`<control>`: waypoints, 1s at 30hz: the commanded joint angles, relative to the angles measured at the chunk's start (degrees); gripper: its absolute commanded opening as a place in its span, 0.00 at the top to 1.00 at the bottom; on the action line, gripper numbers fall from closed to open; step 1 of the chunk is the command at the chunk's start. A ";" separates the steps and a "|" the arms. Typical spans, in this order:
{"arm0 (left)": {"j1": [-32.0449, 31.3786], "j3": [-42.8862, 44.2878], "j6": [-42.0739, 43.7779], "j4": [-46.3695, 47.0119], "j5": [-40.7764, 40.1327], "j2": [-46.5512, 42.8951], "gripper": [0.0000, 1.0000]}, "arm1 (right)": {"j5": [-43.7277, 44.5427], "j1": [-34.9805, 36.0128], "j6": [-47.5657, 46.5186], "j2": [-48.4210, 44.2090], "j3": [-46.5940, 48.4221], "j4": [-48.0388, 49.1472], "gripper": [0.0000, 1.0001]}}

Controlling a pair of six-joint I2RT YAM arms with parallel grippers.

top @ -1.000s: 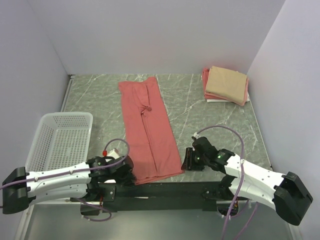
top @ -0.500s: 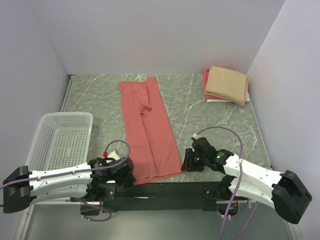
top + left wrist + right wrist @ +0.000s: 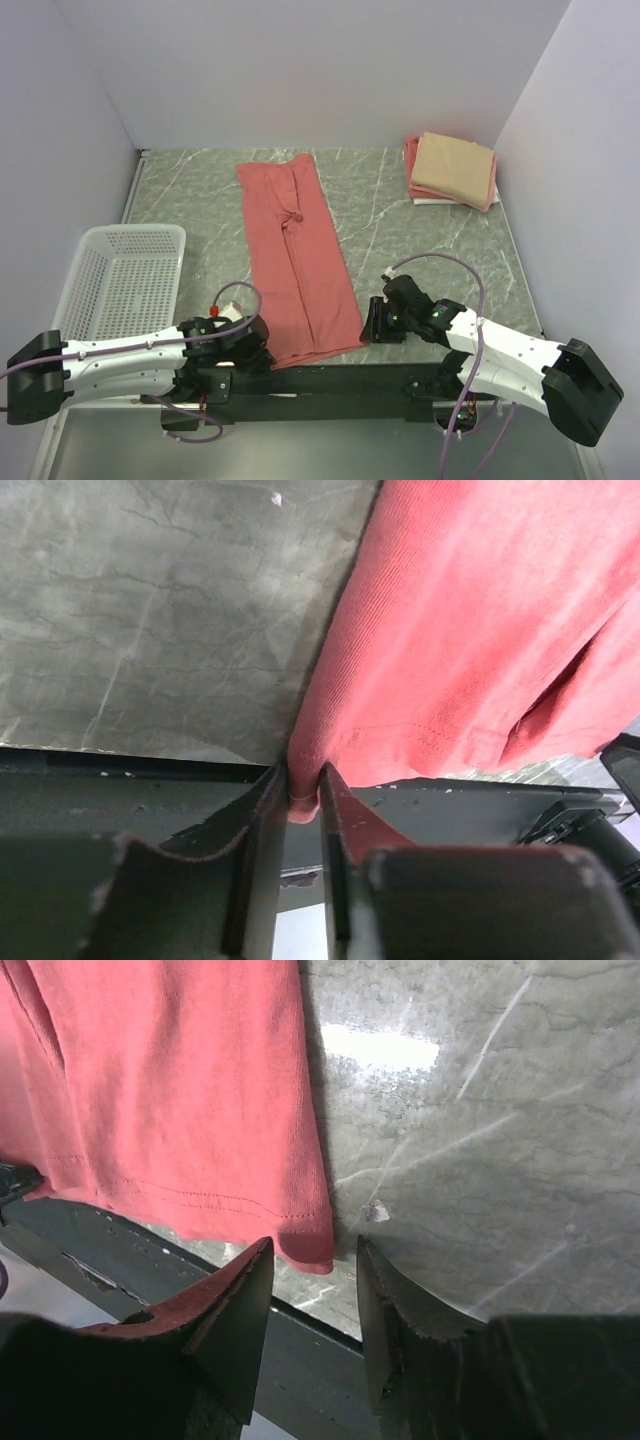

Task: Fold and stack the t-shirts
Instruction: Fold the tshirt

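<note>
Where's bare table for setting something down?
Widest bare marble: between the red t-shirt and the folded stack. A narrower strip runs between shirt and white basket. Crowded at the near edge, where left end effector and right end effector meet the hem.

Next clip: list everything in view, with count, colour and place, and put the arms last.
salmon-red t-shirt: one, salmon red, lying as a long strip down the table's middle.
tan folded shirt: one, tan, on top of the stack in the far right corner.
pink folded shirt: one, pink, under the tan one; a white edge shows beneath, too little to identify.
mesh basket: one, white, on the table's left side.
table: one, grey marbled.
left gripper: one, black, pinching the strip's near left corner.
right gripper: one, black, jaws open either side of the strip's near right corner.
</note>
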 commanded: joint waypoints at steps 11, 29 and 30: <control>-0.68 2.28 3.00 -4.65 0.35 1.42 0.99 | -0.25 2.70 3.03 0.52 -0.94 2.28 0.92; 2.12 10.89 11.24 -9.34 -4.30 -2.72 1.00 | 10.37 9.73 4.10 -3.54 10.73 -7.13 1.00; 3.53 11.25 12.74 -8.10 -4.75 -2.45 1.00 | 10.82 9.91 3.31 -0.39 13.88 -6.52 1.00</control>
